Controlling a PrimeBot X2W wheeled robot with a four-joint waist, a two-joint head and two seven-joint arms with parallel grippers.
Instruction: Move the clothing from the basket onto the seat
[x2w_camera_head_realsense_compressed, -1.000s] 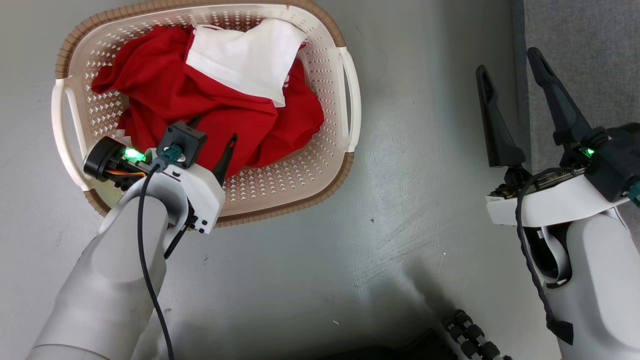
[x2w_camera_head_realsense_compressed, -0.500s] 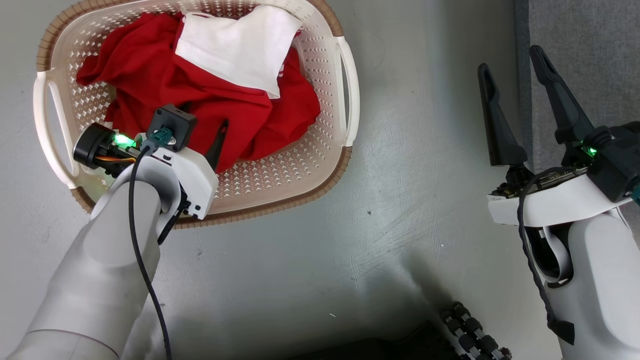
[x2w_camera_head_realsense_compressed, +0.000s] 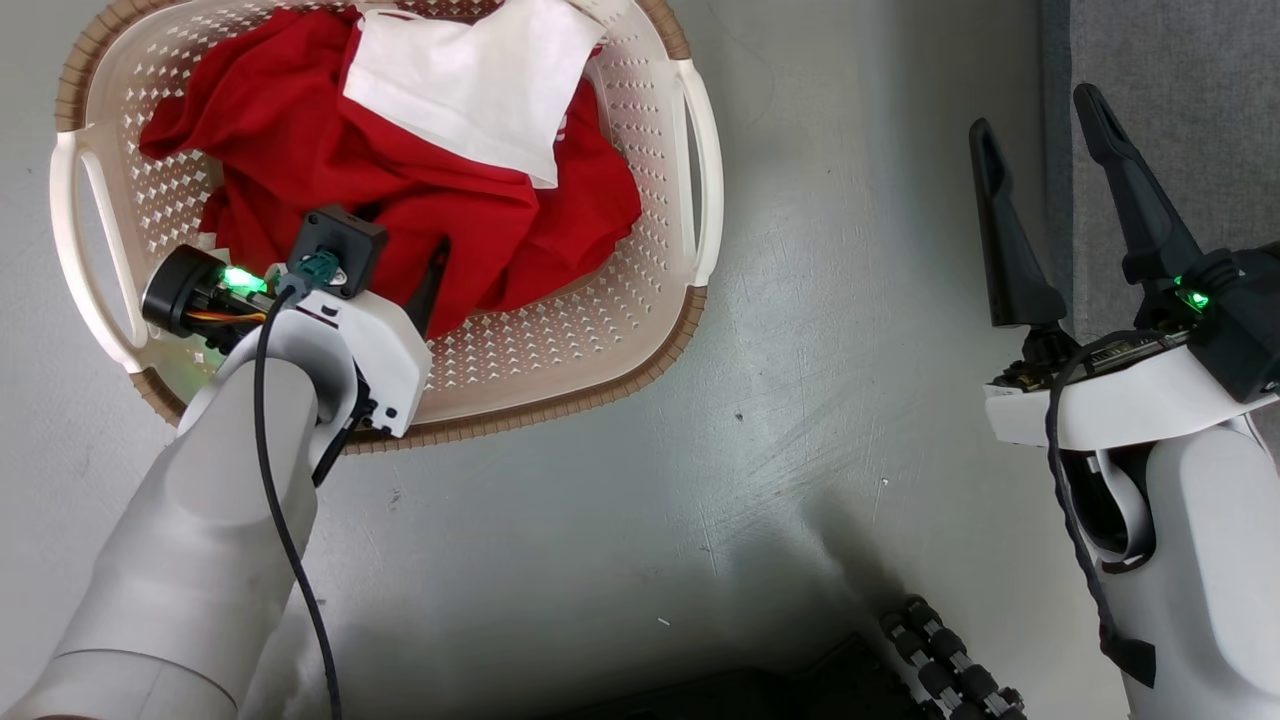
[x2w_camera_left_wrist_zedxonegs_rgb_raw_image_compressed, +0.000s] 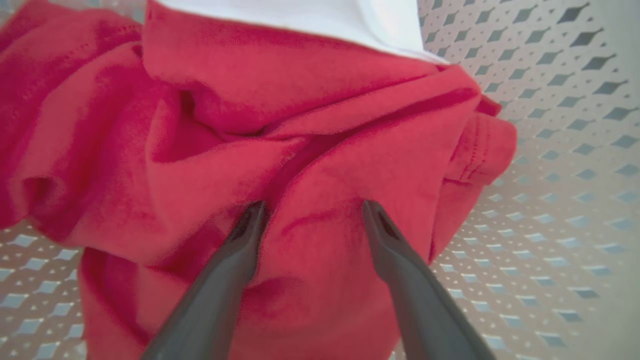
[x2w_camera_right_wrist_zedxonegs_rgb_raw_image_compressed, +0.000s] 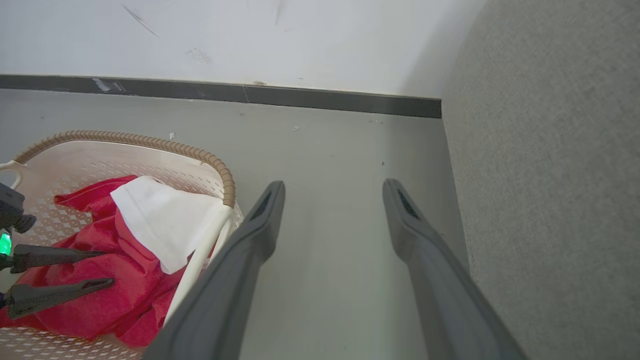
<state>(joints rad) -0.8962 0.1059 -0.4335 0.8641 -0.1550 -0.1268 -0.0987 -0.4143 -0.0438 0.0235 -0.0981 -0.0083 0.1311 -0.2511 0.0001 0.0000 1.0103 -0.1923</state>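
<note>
The left gripper (x2w_camera_left_wrist_zedxonegs_rgb_raw_image_compressed: 312, 206) has its jaws wide and holds nothing. Its 2 fingertips (x2w_camera_left_wrist_zedxonegs_rgb_raw_image_compressed: 252, 212) are set against the red clothing (x2w_camera_left_wrist_zedxonegs_rgb_raw_image_compressed: 320, 150), and a raised fold runs up between them. That fold looks like the right thing to catch. The grip should do well if the jaws sink a little deeper before they close, so they take a thick bunch of cloth rather than 1 thin layer that could slip out.

The fingers are at the near side of the heap, close to the perforated wall of the basket (x2w_camera_head_realsense_compressed: 600, 340). The tips should therefore stay above the mesh and clear of its holes. The white panel (x2w_camera_head_realsense_compressed: 470, 80) lies on top at the far side and may trail behind as the red cloth rises. A straight, high lift should bring the hanging cloth over the brown rim without dragging the light basket along.

The right gripper (x2w_camera_head_realsense_compressed: 1033, 115) also has its jaws wide and holds nothing. It hovers over the grey floor (x2w_camera_head_realsense_compressed: 800, 400) between the basket on the left and the seat (x2w_camera_head_realsense_compressed: 1180, 100) on the right, just beside the seat's edge. From there it could probably take up any part of the cloth that sags during the carry to the right.
</note>
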